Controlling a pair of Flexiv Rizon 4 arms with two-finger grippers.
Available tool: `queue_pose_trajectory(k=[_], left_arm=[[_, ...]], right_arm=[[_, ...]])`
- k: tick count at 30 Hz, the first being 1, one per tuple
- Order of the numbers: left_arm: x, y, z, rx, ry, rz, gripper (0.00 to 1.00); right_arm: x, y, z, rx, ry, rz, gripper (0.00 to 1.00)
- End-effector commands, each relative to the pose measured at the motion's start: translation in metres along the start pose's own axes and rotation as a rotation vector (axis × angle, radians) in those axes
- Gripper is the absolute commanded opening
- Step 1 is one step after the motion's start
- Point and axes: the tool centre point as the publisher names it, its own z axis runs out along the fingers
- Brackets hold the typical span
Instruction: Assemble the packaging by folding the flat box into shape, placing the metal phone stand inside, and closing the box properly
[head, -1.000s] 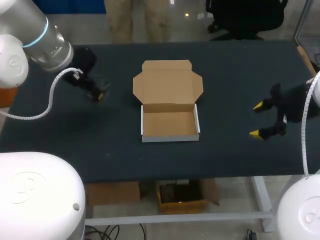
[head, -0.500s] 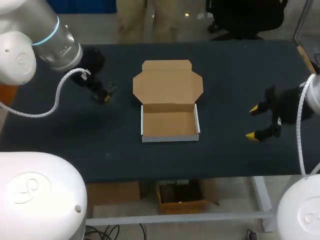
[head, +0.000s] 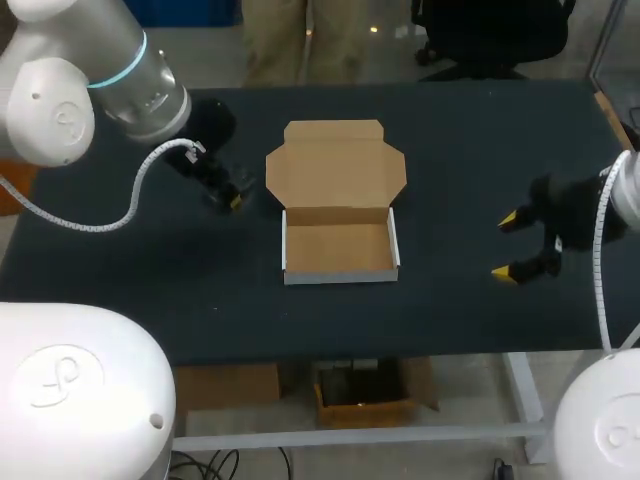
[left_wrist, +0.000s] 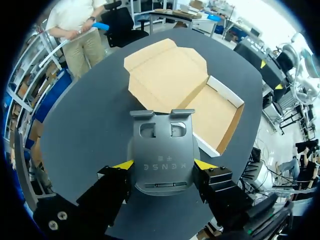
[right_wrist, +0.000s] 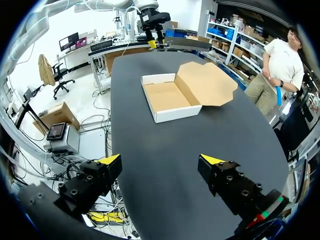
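We have the metal phone stand (left_wrist: 162, 145) clamped across its width between both yellow fingertips of our left tool (left_wrist: 163, 164). The fingers are spread only as far as the plate is wide. The stand's long axis runs straight out ahead of the tool, hooked end leading, toward the box (left_wrist: 215, 112), which lies just ahead and a little aside.

In the head view the box sits in the middle of the bench (head: 470, 150), already folded up, with its lid (head: 335, 160) lying open and flat at 12 o'clock. The box is at about 4 o'clock from the left tool, near but apart. Our right tool (head: 507, 245) stands wide open and empty at 3 o'clock of the box, well apart.

We judge the coming move to be the left arm's: take the stand toward 4 o'clock over the box wall and lay it inside.
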Motion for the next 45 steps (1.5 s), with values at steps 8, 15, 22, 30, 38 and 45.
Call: queue_pose_trajectory(k=[8, 15, 22, 30, 38, 45], left_arm=[[0.043, -0.024, 0.015, -0.021, 0.001, 0.021, 0.0], [0.067, -0.037, 0.026, -0.022, 0.019, 0.031, 0.0], [0.086, -0.05, 0.051, -0.032, 0.051, 0.044, 0.0], [0.107, -0.059, 0.075, -0.033, 0.07, 0.056, 0.0], [0.117, -0.065, 0.101, -0.03, 0.069, 0.064, 0.0], [0.124, -0.07, 0.119, -0.027, 0.052, 0.078, 0.0]], right_arm=[[0.001, -0.001, -0.001, -0.002, -0.001, -0.001, 1.0], [0.001, -0.001, -0.001, -0.002, -0.001, -0.001, 1.0], [0.001, -0.001, -0.001, -0.002, -0.001, -0.001, 1.0], [0.001, -0.001, -0.001, -0.002, -0.001, -0.001, 1.0], [0.001, -0.001, -0.001, -0.002, -0.001, -0.001, 1.0], [0.001, -0.001, -0.001, -0.002, -0.001, -0.001, 1.0]])
